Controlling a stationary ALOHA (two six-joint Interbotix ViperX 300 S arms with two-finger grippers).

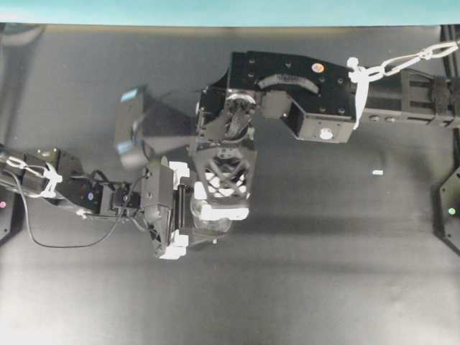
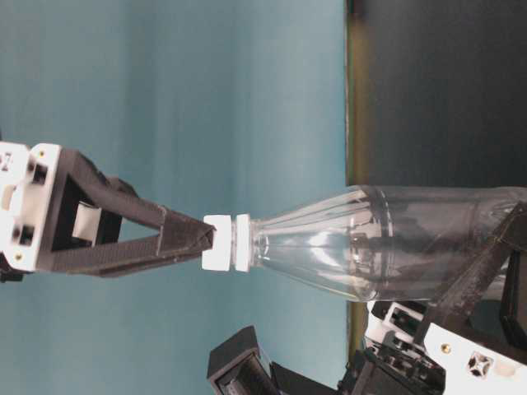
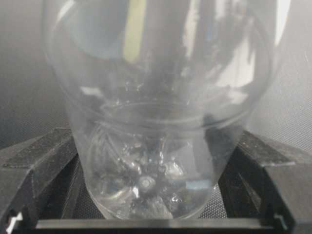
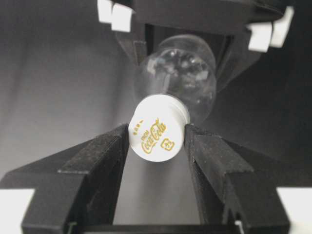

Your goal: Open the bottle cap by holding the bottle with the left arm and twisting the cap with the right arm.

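Observation:
The clear bottle stands upright on the black table. My left gripper is shut on its lower body; in the left wrist view the bottle fills the frame, pressed between the two black fingers. My right gripper comes down from above. In the right wrist view the white bottle cap, with gold lettering, sits between the black fingertips, touching both. The table-level view shows the cap with the right finger against it and the bottle behind.
A small white scrap lies on the table to the right. The right arm's boxy housing spans the upper middle. The left arm's cables trail at left. A black base mount sits at the right edge.

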